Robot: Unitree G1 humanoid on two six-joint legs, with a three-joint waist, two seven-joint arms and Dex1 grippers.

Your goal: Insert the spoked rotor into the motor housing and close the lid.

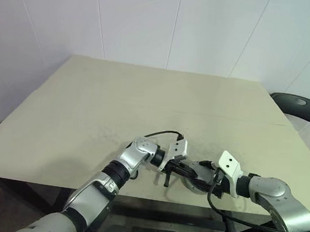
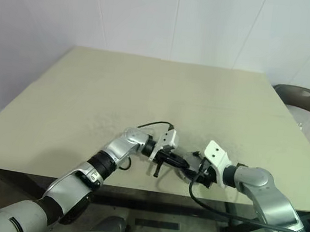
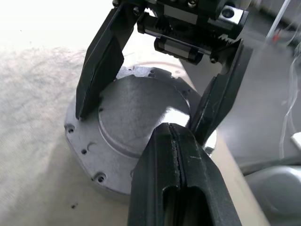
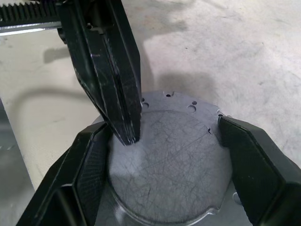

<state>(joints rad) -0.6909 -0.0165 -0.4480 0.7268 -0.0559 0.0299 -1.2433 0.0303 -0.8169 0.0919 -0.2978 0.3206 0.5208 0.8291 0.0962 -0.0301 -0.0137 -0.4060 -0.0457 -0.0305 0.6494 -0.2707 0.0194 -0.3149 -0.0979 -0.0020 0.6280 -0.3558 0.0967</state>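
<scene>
Beige table, right gripper clamping lid (wide), left gripper shut, touching it

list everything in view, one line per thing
table: one, beige, fills the middle
housing: one, silver-grey, near table edge, between the right hand's fingers
lid: one, silver-grey, closed flat on the housing
chair: one, dark, past the table's right edge
wall: white panels, behind the table
cables: black, one at each wrist
left hand: one, black fingers shut, tip on the lid
right hand: one, black fingers apart, astride the housing
</scene>
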